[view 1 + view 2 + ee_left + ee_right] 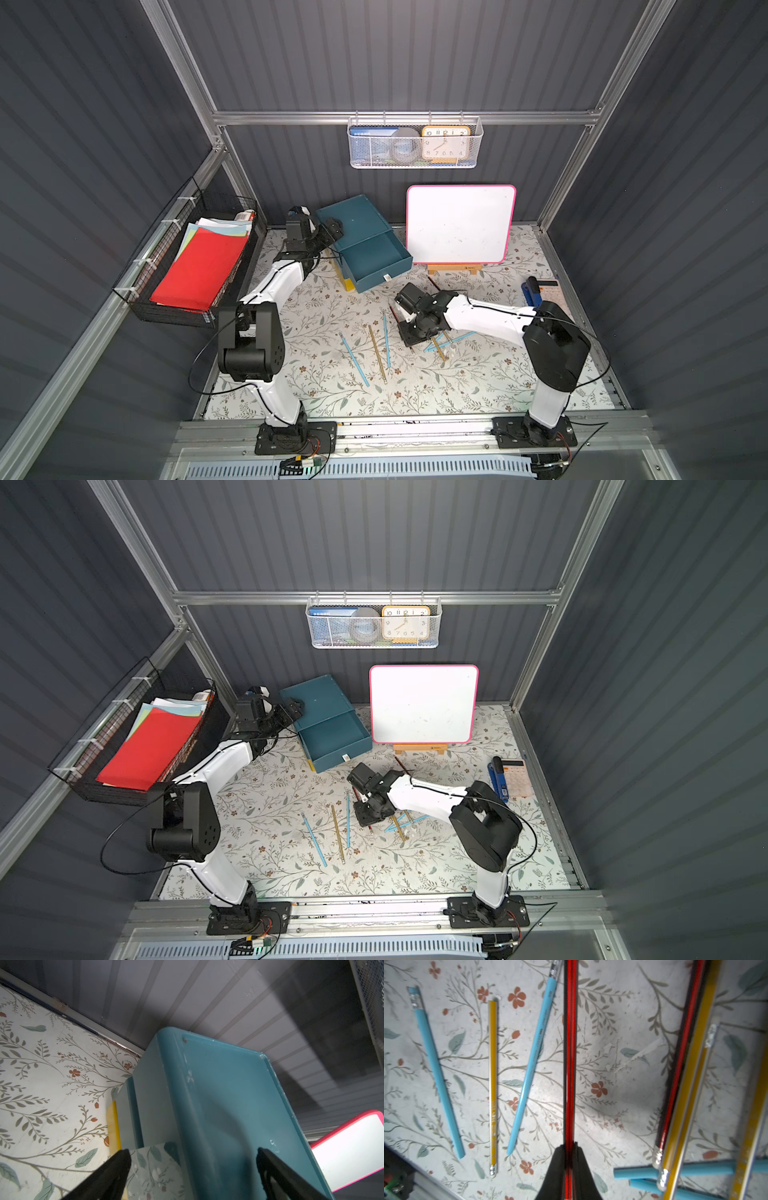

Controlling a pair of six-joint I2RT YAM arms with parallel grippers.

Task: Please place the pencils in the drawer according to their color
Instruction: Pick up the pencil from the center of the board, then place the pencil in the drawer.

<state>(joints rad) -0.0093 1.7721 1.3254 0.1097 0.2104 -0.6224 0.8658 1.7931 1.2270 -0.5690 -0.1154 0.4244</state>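
surface: white floral-print tabletop [332, 399] | left of right gripper [570, 1145] fingers [555, 1167]: light blue thin pencil [438, 1076], golden-yellow thin pencil [493, 1084], second light blue pencil [532, 1064] | right: crossed mixed-colour pencil heap [681, 1105]

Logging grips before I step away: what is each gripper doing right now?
Left gripper: open, jaws apart at the teal cabinet.
Right gripper: closed on a red pencil.

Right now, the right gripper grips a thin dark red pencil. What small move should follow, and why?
Probably a short lift: the right gripper is shut on the dark red pencil, low among loose pencils on the floral table, and the open teal drawer waits farther back.
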